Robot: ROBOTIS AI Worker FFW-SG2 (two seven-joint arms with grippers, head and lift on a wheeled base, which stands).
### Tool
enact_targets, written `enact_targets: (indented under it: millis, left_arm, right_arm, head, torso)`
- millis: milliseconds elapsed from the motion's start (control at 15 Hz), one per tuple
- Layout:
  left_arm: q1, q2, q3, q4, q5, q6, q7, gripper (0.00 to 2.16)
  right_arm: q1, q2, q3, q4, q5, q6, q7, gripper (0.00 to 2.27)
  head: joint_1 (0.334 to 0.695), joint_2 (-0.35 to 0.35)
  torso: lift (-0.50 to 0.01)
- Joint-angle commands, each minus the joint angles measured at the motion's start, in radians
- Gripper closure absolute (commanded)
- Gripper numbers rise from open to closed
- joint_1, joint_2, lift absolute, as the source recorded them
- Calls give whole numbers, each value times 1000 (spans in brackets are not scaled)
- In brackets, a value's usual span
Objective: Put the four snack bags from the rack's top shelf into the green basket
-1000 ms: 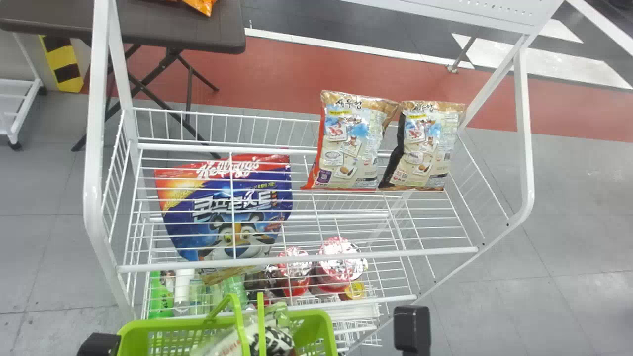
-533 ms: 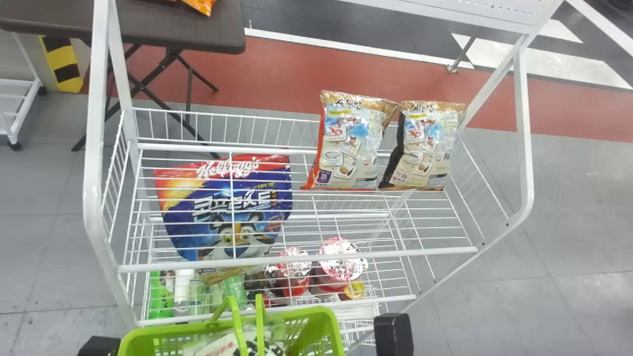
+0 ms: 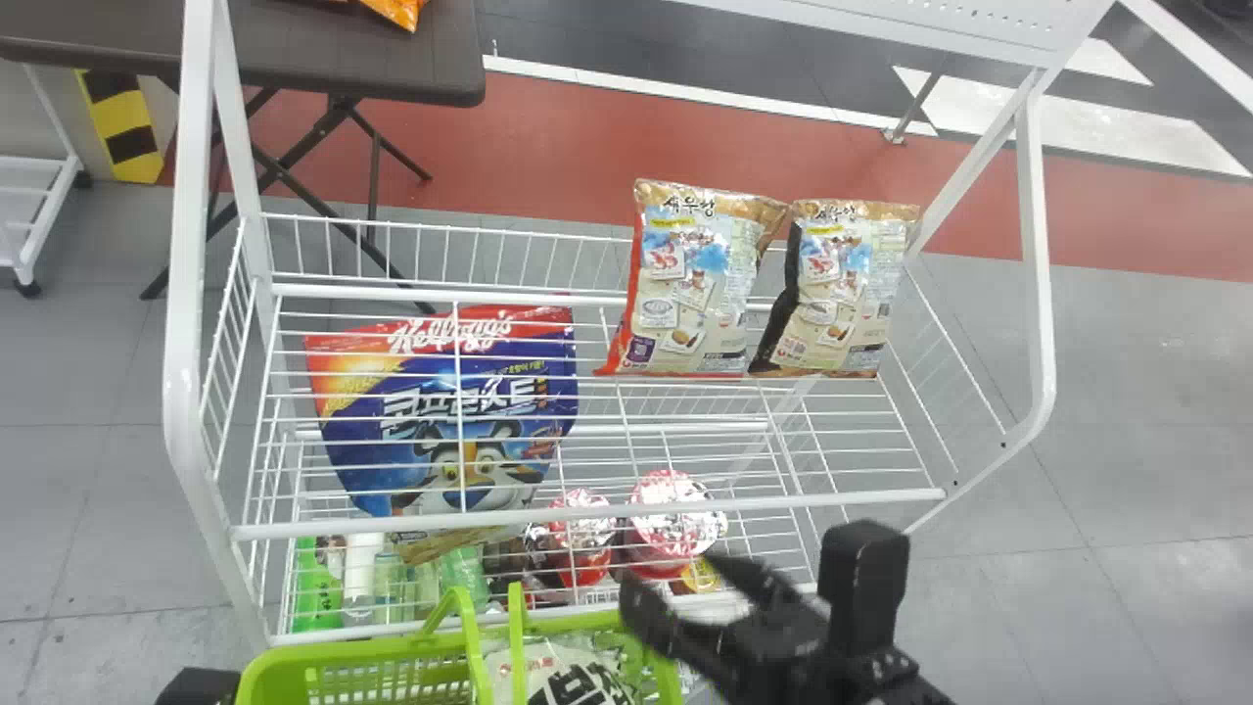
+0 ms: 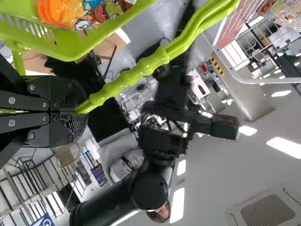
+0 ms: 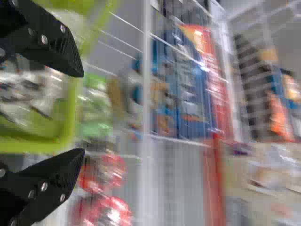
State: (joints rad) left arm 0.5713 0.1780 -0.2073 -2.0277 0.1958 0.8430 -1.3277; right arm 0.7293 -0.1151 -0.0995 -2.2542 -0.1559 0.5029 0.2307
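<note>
Remaining stock, top shelf: two. Item one, tan-and-white printed snack bag with red side edge (image 3: 693, 284); right of mid-length, nearer the rear edge of the white wire top shelf (image 3: 587, 515). Item two, tan-and-white printed snack bag with black side edge (image 3: 844, 289); just beside the first, towards the right rear corner. Both stand with printed faces to the robot, long axes running bottom to top, upper ends up and away, seemingly leaning back slightly.

Receiving vessel: green slotted plastic basket (image 3: 362, 648), before the rack's front edge, towards its left front corner. Contents: clear-and-white pack with black print (image 3: 578, 681), angled; orange pack (image 4: 59, 12) along a side wall. Exact count within cannot be told; judged half complete, two bags in, two outstanding.

Left gripper (image 4: 75, 113): clamped on the basket's ribbed green handle (image 4: 146, 66). Right gripper (image 5: 79, 113): fingers apart, nothing between them, beside the basket's right end; free, by judgement, for the next bag.
</note>
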Motion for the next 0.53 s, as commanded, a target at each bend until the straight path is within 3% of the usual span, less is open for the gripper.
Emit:
enact_targets:
  millis: [0,200,467]
  left_arm:
    - [1,-3,-3,0,-9,0,2,2108]
    - [1,-5,-3,1,-10,3,7,2108]
    - [1,-5,-1,1,-10,3,8,2108]
  right_arm:
    - [-125,0,32,147,55,-264,-70,53]
    - [-329,3,38,340,61,-365,-159,66]
    - [-545,15,41,516,125,-390,-179,87]
  head:
    - [695,-350]
    - [695,-350]
    - [695,-350]
  torso:
    - [0]
    - [0]
    - [0]
